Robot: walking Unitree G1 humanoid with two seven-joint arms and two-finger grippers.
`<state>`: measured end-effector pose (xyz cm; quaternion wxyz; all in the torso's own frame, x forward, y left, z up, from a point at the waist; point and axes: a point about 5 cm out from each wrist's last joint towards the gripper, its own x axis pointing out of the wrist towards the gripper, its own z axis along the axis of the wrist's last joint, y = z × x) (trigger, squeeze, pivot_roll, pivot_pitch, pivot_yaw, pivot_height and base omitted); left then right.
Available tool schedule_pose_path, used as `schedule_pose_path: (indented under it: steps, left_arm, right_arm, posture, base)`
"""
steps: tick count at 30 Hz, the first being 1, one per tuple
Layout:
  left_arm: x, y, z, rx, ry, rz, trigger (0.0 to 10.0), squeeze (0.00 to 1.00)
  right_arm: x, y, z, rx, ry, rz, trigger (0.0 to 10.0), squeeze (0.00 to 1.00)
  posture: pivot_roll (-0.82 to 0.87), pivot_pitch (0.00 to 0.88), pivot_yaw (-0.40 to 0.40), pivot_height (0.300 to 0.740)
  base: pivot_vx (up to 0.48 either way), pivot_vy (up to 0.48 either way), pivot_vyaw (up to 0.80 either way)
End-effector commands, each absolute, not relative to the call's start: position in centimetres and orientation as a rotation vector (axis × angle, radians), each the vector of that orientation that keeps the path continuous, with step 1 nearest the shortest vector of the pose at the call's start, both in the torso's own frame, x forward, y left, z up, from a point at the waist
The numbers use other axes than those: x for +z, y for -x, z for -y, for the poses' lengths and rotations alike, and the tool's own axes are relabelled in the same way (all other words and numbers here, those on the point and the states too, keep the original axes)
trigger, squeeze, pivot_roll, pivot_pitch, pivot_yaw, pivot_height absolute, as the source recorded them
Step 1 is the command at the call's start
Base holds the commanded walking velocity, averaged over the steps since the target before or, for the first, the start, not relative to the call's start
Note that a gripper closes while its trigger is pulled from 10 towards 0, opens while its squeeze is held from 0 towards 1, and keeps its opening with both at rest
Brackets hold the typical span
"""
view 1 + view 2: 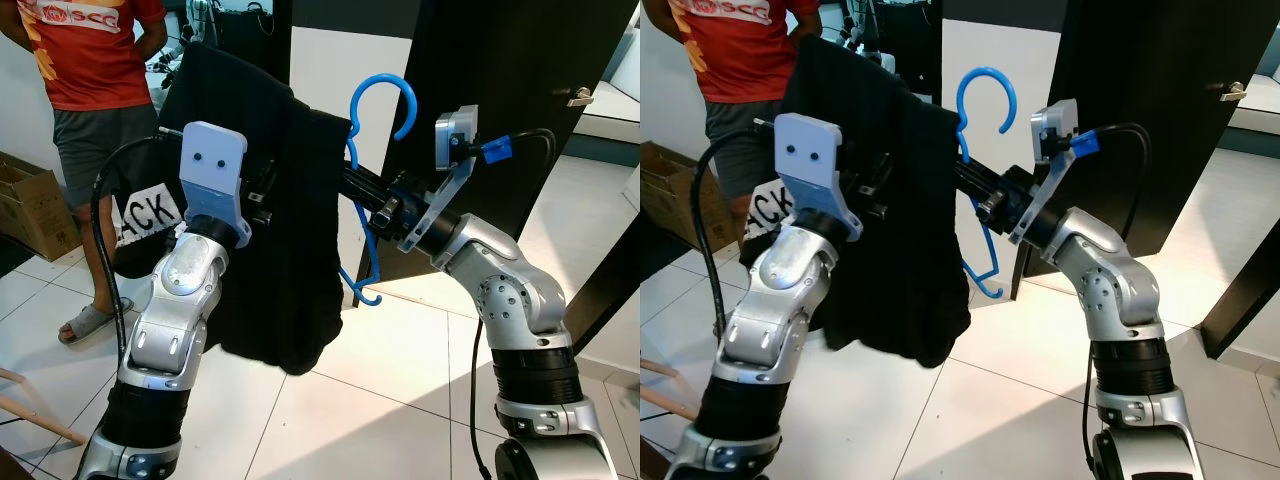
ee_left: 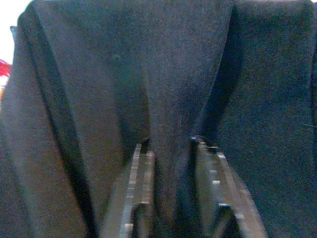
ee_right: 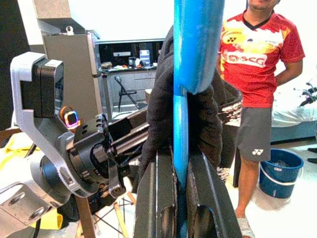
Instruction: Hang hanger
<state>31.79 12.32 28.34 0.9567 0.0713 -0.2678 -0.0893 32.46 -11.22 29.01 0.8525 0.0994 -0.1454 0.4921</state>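
A blue plastic hanger [image 1: 385, 95] is held upright in the air before me, hook at the top, with a black garment [image 1: 290, 260] draped over it and hanging down. My right gripper [image 1: 366, 197] comes in from the right and is shut on the hanger's blue bar just below the hook; in the right wrist view that bar [image 3: 190, 49] runs between the two black fingers [image 3: 154, 198]. My left gripper [image 1: 264, 190] is pressed into the garment from the left. A fold of black cloth [image 2: 168, 99] sits pinched between its fingers [image 2: 139, 188].
A person in a red shirt [image 1: 90, 50] and grey shorts stands at the back left, close behind the garment. A cardboard box [image 1: 30, 210] sits on the tiled floor at the far left. A dark door [image 1: 500, 80] stands behind my right arm. A blue bucket [image 3: 280, 171] stands on the floor.
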Motion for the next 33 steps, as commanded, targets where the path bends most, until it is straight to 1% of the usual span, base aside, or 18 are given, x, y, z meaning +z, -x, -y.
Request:
schedule_pose_path:
  steps: [1,5,12,13,14,15,16,17,18,19,21,26,28,33]
  left_arm:
    - [27.8,-32.0,-12.4,-0.173,-0.196,0.526,0.0,0.00]
    - [27.7,-32.1,-12.5,-0.169,-0.207,0.527,0.0,0.00]
    - [27.3,-31.8,-12.7,-0.185,-0.203,0.534,0.0,0.00]
    - [27.4,-31.6,-12.5,-0.200,-0.191,0.542,0.0,0.00]
    - [27.4,-31.6,-12.5,-0.200,-0.191,0.542,0.0,0.00]
    - [27.7,-31.3,-12.2,-0.224,-0.174,0.556,0.0,0.00]
    - [27.7,-31.3,-12.2,-0.224,-0.174,0.556,0.0,0.00]
    - [28.0,-31.1,-12.0,-0.238,-0.166,0.567,0.0,0.00]
    - [28.0,-31.1,-12.0,-0.238,-0.166,0.567,0.0,0.00]
    - [28.2,-30.9,-11.9,-0.246,-0.162,0.575,0.0,0.00]
    - [28.3,-30.8,-11.9,-0.244,-0.164,0.580,0.0,0.00]
    - [28.4,-30.9,-12.5,-0.221,-0.172,0.582,0.0,0.00]
    - [28.4,-31.1,-13.6,-0.189,-0.192,0.582,0.0,0.00]
    - [28.4,-31.1,-14.1,-0.176,-0.201,0.580,0.0,0.00]
  right_arm:
    - [30.1,-31.8,10.9,1.073,-0.217,0.361,10.0,0.00]
    - [30.1,-31.8,10.9,1.069,-0.216,0.363,10.0,0.00]
    - [30.0,-33.0,11.5,0.957,-0.202,0.344,10.0,0.00]
    - [29.5,-33.8,11.8,0.877,-0.184,0.310,10.0,0.00]
    - [29.5,-33.8,11.8,0.877,-0.184,0.310,10.0,0.00]
    - [28.9,-35.0,12.6,0.763,-0.175,0.270,10.0,0.00]
    - [28.9,-35.0,12.6,0.763,-0.175,0.270,10.0,0.00]
    - [28.5,-35.9,13.3,0.666,-0.178,0.233,10.0,0.00]
    - [28.5,-35.9,13.3,0.666,-0.178,0.233,10.0,0.00]
    - [28.1,-36.4,13.9,0.599,-0.179,0.211,10.0,0.00]
    - [27.9,-36.8,14.6,0.544,-0.191,0.193,10.0,0.00]
    - [27.7,-36.9,15.1,0.522,-0.200,0.186,10.0,0.00]
    - [27.8,-36.8,15.6,0.509,-0.206,0.186,10.0,0.00]
    - [27.9,-37.0,16.0,0.488,-0.207,0.188,10.0,0.00]
  posture:
    - [0.01,0.000,-0.089,0.740]
    - [0.00,0.000,-0.090,0.740]
    - [0.01,0.000,-0.089,0.740]
    - [0.01,0.000,-0.088,0.740]
    - [0.01,0.000,-0.088,0.740]
    - [0.01,0.000,-0.086,0.740]
    - [0.01,0.000,-0.086,0.740]
    - [0.02,0.000,-0.087,0.740]
    - [0.02,0.000,-0.087,0.740]
    - [0.02,0.000,-0.087,0.740]
    - [0.02,0.000,-0.089,0.740]
    - [0.02,0.000,-0.090,0.740]
    - [0.02,0.000,-0.089,0.740]
    - [0.02,0.000,-0.089,0.740]
  base:
    - [0.000,0.000,0.00]
    - [0.000,0.000,0.00]
    - [0.000,0.000,0.00]
    - [0.000,0.000,0.00]
    - [0.000,0.000,0.00]
    - [0.000,0.000,0.00]
    - [0.000,0.000,0.00]
    - [0.000,0.000,0.00]
    - [0.000,0.000,0.00]
    - [0.000,0.000,0.00]
    - [0.000,0.000,0.00]
    - [0.000,0.000,0.00]
    - [0.000,0.000,0.00]
    - [0.000,0.000,0.00]
